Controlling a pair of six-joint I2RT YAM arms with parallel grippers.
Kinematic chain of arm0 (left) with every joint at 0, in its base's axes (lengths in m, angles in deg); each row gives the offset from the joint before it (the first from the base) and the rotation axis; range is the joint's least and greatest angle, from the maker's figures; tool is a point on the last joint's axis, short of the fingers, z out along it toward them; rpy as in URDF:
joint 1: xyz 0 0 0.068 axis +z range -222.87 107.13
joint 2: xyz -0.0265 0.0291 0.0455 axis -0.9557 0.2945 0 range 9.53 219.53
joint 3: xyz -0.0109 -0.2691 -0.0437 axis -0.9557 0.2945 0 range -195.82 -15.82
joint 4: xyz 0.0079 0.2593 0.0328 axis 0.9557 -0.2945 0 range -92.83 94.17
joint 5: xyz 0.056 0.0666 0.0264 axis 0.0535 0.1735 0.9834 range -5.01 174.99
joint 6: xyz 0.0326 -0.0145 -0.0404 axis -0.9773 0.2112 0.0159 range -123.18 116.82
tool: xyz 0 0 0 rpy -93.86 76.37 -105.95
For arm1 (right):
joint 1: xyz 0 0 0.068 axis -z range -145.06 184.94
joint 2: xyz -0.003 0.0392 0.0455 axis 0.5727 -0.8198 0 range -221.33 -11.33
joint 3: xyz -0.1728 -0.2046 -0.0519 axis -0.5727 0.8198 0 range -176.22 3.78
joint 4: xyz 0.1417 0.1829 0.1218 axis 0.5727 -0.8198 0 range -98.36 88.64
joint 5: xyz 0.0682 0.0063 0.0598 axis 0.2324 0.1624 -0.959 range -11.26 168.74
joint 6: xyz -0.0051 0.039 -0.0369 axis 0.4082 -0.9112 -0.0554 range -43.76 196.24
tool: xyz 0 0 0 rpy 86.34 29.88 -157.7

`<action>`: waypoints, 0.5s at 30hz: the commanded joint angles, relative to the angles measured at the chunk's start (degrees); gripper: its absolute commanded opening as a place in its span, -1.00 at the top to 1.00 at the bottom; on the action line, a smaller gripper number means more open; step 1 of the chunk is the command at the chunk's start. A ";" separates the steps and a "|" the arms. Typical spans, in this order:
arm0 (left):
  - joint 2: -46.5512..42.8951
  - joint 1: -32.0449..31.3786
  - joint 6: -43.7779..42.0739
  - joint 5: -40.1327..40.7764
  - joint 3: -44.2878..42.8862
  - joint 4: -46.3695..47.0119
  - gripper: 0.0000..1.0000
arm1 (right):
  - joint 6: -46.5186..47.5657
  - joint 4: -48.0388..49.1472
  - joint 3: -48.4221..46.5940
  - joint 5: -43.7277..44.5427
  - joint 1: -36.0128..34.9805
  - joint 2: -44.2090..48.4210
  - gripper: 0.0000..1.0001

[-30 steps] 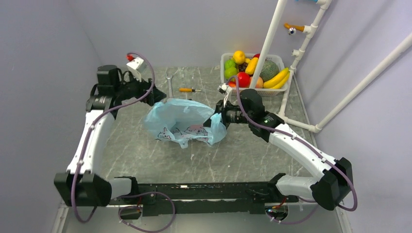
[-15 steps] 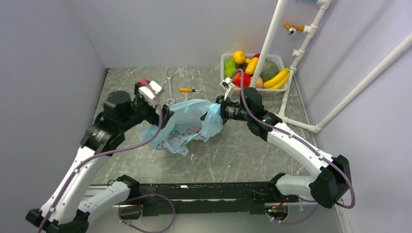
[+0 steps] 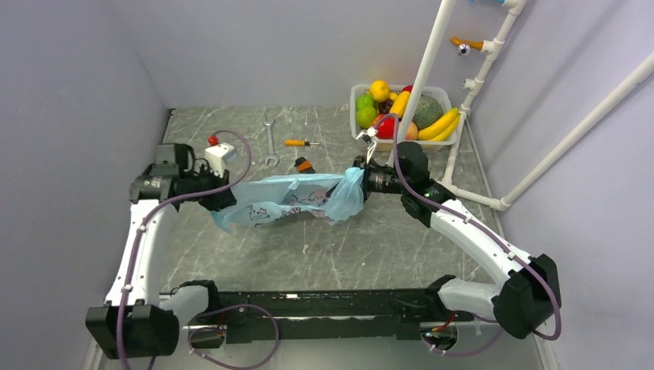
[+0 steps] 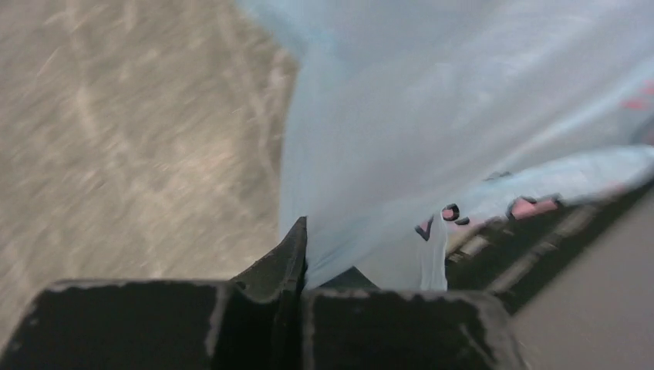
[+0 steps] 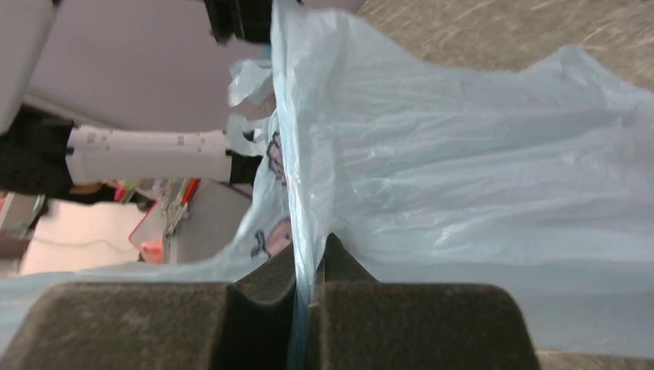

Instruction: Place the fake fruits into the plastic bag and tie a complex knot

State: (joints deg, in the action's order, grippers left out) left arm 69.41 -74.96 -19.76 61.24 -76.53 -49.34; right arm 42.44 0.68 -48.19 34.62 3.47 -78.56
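left jaws and right jaws each clamp the plastic bag (image 3: pixel 287 202) stretched between them, its inside partly showing.

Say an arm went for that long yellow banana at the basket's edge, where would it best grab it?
Probably across its middle, coming straight down. The banana lies atop the other fruit along the white basket's rim, so its slim curved body is bare on top, while the rim and the white pipe crowd its sides.
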 commanded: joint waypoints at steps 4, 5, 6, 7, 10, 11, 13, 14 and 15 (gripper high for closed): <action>12.08 14.13 -33.14 -59.78 -14.15 -36.49 1.00 | 7.34 7.17 1.64 -13.72 2.00 0.64 1.00; 12.87 14.12 -32.12 -63.35 -13.69 -36.73 1.00 | 7.47 9.40 2.06 -13.40 0.95 0.25 1.00; 13.15 13.95 -31.31 -66.26 -13.06 -36.54 1.00 | 8.92 10.30 1.71 -12.11 -0.54 -0.18 1.00; 12.89 13.56 -31.21 -68.42 -12.43 -36.36 1.00 | 10.67 10.12 0.70 -10.55 -2.05 -0.77 1.00; 13.02 11.27 -30.29 -70.01 -11.87 -36.29 1.00 | 14.49 10.72 -2.38 -7.18 -5.83 -3.02 1.00; 13.65 11.08 -28.92 -70.68 -11.31 -36.30 1.00 | 14.37 11.75 -3.16 -6.56 -6.37 -3.98 1.00; 14.21 11.21 -27.06 -71.44 -9.89 -36.23 1.00 | 14.06 12.92 -4.72 -4.93 -7.38 -6.08 1.00; 13.89 11.26 -27.04 -70.72 -9.86 -36.18 1.00 | 14.63 12.50 -5.53 -3.56 -8.26 -7.04 1.00; 13.72 11.29 -26.50 -70.09 -9.87 -35.86 1.00 | 16.15 10.96 -6.40 -1.79 -9.21 -7.86 1.00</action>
State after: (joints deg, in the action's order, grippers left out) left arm 83.40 -63.75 -45.79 1.28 -87.26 -82.72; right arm 53.93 8.31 -49.83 27.69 -3.85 -84.02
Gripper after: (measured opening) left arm 0.012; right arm 0.007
